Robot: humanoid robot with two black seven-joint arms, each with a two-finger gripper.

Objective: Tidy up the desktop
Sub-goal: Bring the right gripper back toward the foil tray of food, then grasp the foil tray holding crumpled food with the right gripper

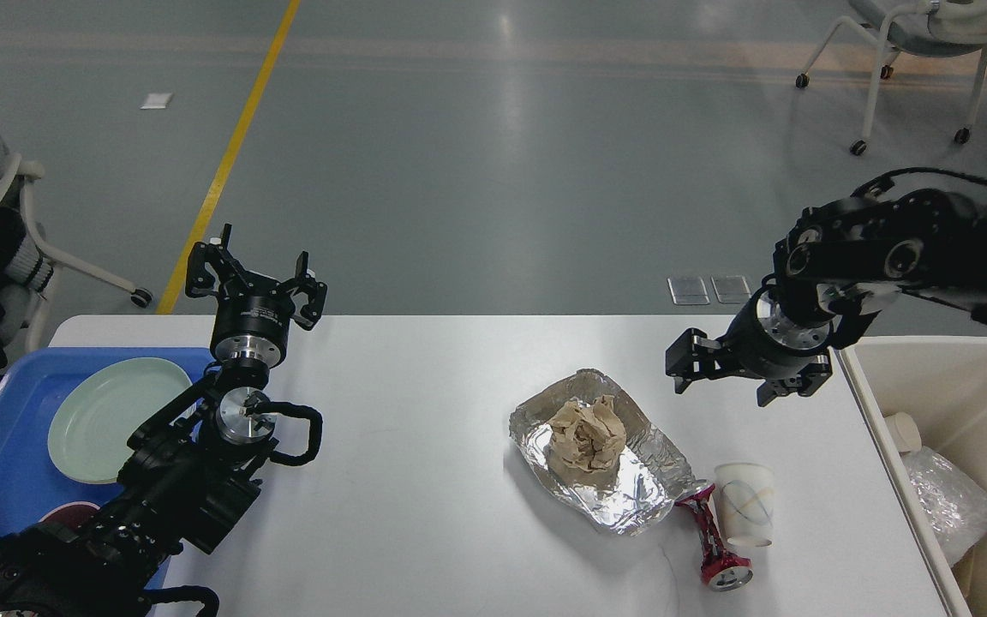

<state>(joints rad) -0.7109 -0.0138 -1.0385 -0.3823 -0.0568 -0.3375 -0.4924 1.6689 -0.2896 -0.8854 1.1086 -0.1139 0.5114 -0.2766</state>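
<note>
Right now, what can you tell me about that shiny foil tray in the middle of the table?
The foil tray is a crumpled, silvery, roughly rectangular dish with bent, uneven walls. It sits flat on the white table, turned at a slant. A wad of crumpled brown paper fills its far half; the near half is bare. A crushed red can lies against its near right corner, beside a paper cup. No pincer touches it.
</note>
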